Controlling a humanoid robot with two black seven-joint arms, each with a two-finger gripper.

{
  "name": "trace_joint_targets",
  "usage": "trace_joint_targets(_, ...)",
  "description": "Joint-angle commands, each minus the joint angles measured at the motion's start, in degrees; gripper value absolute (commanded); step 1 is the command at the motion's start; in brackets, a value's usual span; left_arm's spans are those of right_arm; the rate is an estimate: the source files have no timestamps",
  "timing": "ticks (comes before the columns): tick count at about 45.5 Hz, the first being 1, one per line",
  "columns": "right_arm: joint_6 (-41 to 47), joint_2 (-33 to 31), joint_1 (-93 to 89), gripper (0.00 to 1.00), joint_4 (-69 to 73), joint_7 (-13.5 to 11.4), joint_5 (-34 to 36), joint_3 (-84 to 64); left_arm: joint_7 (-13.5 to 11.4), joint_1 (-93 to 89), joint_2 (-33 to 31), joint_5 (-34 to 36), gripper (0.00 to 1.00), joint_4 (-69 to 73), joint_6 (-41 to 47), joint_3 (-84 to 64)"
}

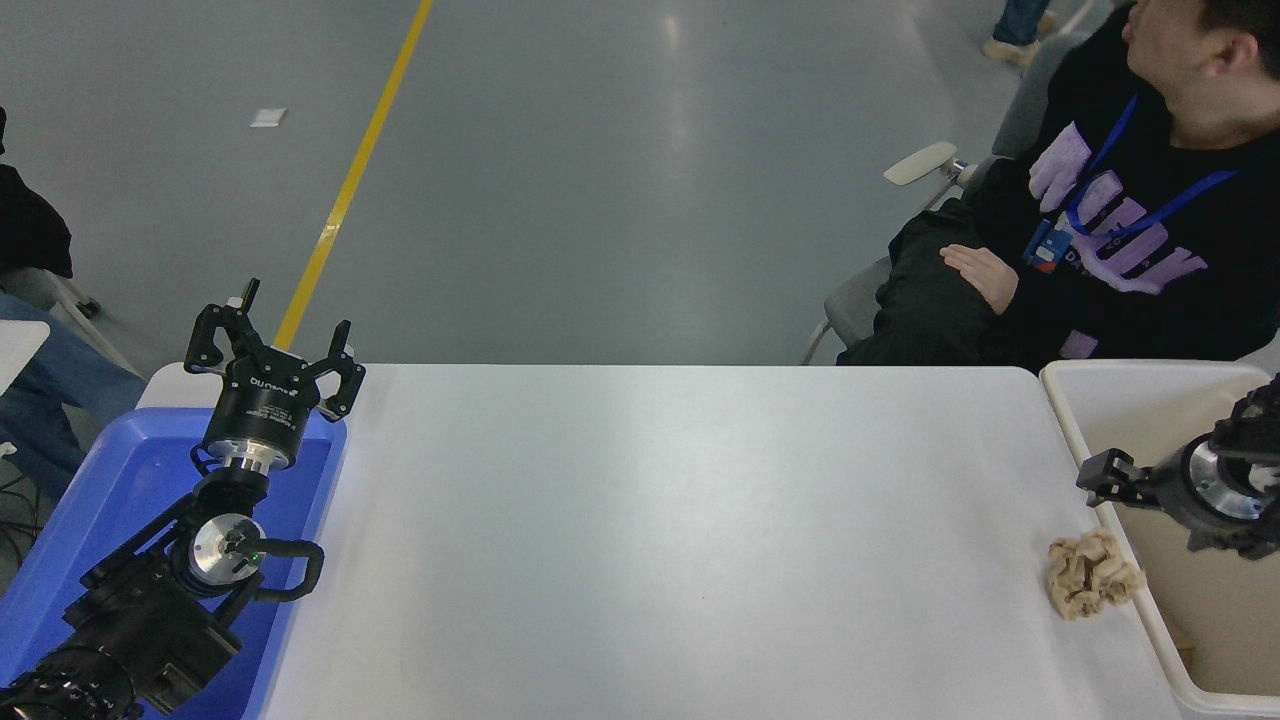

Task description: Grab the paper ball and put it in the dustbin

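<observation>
The tan crumpled paper ball (1090, 573) lies on the white table (660, 520) near its right edge, touching the outer wall of the cream-white dustbin (1130, 374). My right gripper (1140, 508) comes in from the right edge. It hangs over the dustbin's left rim, just above and right of the ball, jaws open and empty. My left gripper (275, 345) is parked open at the lower left, over the blue tray.
A shallow blue tray (100, 500) sits at the table's left end under the left arm. A person in a black top (1130, 250) sits on a chair beyond the table's far right corner, one hand on a knee.
</observation>
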Motion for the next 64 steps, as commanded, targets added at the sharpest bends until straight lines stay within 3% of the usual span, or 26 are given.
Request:
trace_joint_targets(1,-1.5,0.9,-6.0,1.0,-2.2,-0.1,0.2,4.9,0.0,-0.1,0.0,0.1,0.98,0.0,0.0,0.0)
trace_joint_targets(64,-9.9,2.1,-11.6,1.0,-2.3,0.0,0.5,12.0,0.0,0.0,0.0,0.0,0.98,0.0,0.0,0.0)
